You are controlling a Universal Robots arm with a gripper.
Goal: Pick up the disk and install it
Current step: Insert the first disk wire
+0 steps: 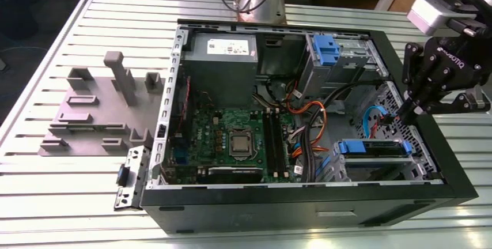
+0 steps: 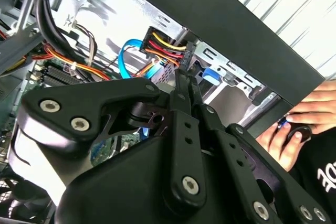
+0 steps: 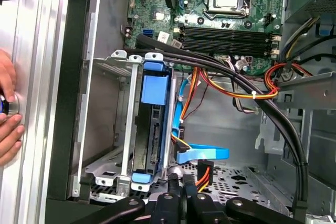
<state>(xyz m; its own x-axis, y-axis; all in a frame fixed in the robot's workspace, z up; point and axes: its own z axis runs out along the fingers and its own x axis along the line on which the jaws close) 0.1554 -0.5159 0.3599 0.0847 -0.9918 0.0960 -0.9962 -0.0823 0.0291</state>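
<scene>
ROBOTIQ can be made out on the gripper; the white sticker [image 1: 230, 45] on the grey metal power-supply box [image 1: 223, 64], far across the case from the jaws, carries marks too small to read.

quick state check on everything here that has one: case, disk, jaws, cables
computer case: side panel off, lying flat on the table, inside exposed
disk: seated on edge in its metal bay, blue rails showing
gripper: jaws shut, holding the end of a cable, hovering above the case's edge by the disk bay
blue data cable: loose end lying beside the bay
hand: resting on the table outside the case
</scene>
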